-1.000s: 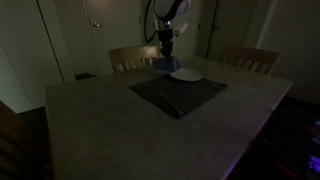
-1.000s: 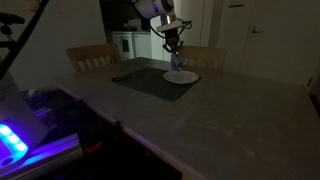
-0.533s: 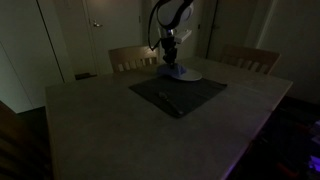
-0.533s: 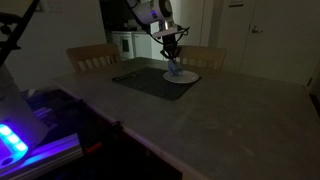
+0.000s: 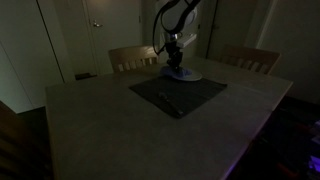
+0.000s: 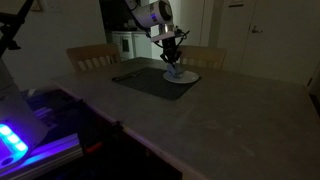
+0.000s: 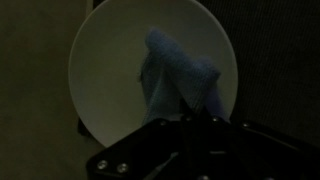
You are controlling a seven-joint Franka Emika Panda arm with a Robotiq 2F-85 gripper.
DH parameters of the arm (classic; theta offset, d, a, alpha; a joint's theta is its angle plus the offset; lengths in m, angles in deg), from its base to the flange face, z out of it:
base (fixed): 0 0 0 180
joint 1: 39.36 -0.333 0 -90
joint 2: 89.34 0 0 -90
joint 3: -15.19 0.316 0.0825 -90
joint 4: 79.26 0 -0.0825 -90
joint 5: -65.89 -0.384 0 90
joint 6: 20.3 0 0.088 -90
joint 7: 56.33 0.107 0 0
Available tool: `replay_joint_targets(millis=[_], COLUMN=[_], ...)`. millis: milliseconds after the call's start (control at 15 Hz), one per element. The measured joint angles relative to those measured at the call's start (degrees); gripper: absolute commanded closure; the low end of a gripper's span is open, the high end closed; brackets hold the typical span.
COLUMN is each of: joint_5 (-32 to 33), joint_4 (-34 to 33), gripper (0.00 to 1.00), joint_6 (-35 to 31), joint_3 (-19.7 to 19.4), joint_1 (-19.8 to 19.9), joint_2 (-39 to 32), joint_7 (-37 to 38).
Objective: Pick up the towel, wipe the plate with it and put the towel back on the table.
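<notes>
A large grey table (image 5: 150, 130) fills the lower frame, with a dark rectangular mat (image 5: 178, 95) at centre. In the wrist view, upper centre, a round white plate (image 7: 100, 60) carries the bunched blue cloth towel (image 7: 170, 75). The gripper (image 7: 195, 122) is clamped on its peak. The towel looks light and limp, best held by that top fold

On plate (image 7: 105, 70), towel (image 7: 172, 78); mat (image 5: 178, 93) under plate.
</notes>
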Motion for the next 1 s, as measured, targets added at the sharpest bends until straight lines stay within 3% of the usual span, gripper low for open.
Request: replay_joint_targets(millis=[1000], joint_5=[-3.1], joint_4=[7.2], gripper=[0.98], joint_6=[-0.9], joint_3=[-2.5], joint_1=[0.4], joint_2=[1.6], joint_7=[11.7])
